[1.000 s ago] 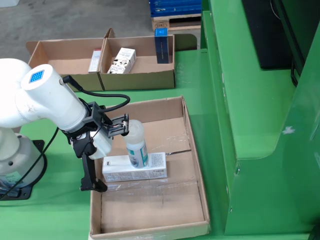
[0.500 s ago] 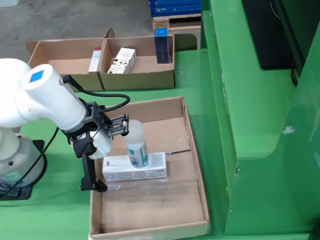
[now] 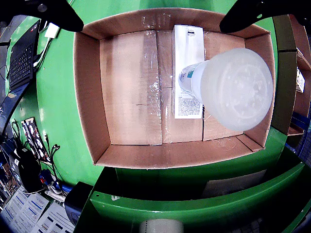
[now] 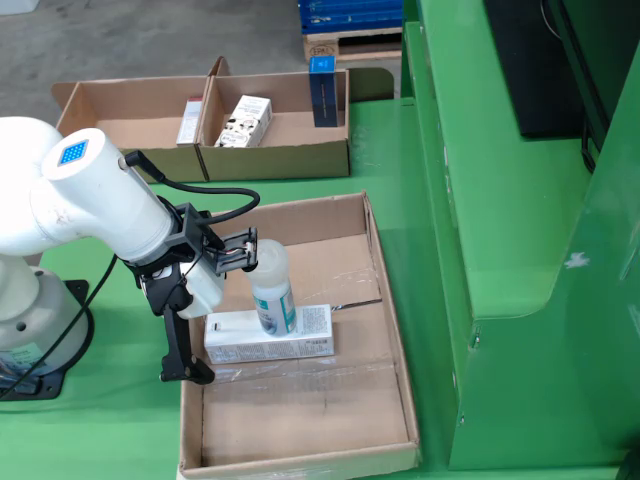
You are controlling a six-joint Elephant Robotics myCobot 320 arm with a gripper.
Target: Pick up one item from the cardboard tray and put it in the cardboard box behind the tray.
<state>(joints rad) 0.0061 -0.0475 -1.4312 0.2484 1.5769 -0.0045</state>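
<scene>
Item: white plastic bottle (image 4: 272, 286), light, rigid, slick-walled; you are holding it near the cap. Gripper (image 4: 243, 252) is clamping it above the carton (image 4: 268, 335) in the tray (image 4: 390, 330).

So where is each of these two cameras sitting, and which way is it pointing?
image: rides on the gripper, looking straight down into the cardboard tray; dark fingertips show at the top.
image2: fixed, high, looking down across the green table; shows the white arm and gripper.
Both show the bottle over the white carton.
</scene>
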